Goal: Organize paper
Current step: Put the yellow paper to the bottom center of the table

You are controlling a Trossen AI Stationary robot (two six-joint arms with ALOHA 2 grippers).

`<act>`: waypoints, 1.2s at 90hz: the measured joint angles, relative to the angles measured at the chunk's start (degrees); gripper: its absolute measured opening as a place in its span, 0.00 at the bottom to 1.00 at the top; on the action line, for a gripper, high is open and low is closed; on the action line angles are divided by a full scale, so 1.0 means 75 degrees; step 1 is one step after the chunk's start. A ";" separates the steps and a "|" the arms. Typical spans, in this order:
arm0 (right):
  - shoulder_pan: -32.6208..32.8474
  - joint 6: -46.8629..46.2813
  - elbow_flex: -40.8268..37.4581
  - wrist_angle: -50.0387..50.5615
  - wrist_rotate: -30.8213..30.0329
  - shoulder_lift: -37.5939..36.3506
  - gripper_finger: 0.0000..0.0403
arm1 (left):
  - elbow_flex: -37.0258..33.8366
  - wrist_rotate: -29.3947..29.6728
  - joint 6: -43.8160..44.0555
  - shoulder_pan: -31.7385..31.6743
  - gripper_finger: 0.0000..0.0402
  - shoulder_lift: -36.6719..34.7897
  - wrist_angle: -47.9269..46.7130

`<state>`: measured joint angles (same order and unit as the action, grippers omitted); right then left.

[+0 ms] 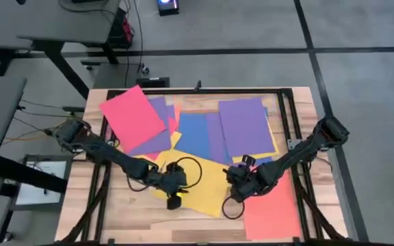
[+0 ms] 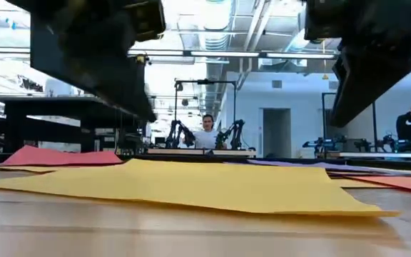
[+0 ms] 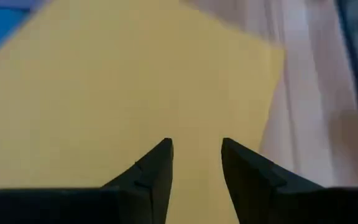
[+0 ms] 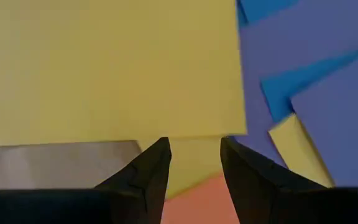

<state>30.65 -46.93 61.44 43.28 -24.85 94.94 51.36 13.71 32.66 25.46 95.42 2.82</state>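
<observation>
Both grippers hovering over yellow sheet (image 1: 207,183) on table (image 1: 115,219).
Left gripper (image 3: 196,155) and right gripper (image 4: 194,152) fingers sitting slightly apart, gripping nothing.

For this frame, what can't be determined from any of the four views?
- How many sheets lie under the purple sheet and blue sheet: upper sheets cover them in the high view.
- Whether the left gripper touches the yellow sheet: its open fingers hover in the left wrist view, contact unclear; the low view is blocked by dark arm bodies.
- The same for the right gripper.
- The orange sheet: partly hidden by the right arm.
</observation>
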 joint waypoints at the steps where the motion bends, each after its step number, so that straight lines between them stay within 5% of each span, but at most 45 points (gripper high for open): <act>1: 0.0006 0.0000 -0.0016 -0.0011 -0.0016 -0.0001 0.34 | -0.0001 0.0014 0.0052 0.0010 0.29 0.0048 0.0118; 14: 0.0024 0.0099 -0.0720 -0.0272 -0.0018 -0.0006 0.34 | 0.0013 0.0190 0.0341 0.0155 0.29 0.0843 0.1573; 46: -0.0656 0.1335 -0.2330 -0.2546 0.0269 -0.0024 0.34 | 0.0057 0.0699 0.1575 0.0085 0.29 0.2270 0.2118; 91: -0.3672 0.3265 -0.2348 -0.1885 0.0316 -0.0117 0.34 | 0.0051 0.0919 0.2279 0.0684 0.29 0.2240 0.2032; 108: -0.3533 0.3339 -0.1838 -0.1472 0.1135 -0.0728 0.34 | 0.0031 0.0870 0.2071 0.0611 0.29 0.2238 0.2715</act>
<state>4.16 -21.89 47.65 32.24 -16.34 89.48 51.59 20.23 48.20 30.04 112.20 23.19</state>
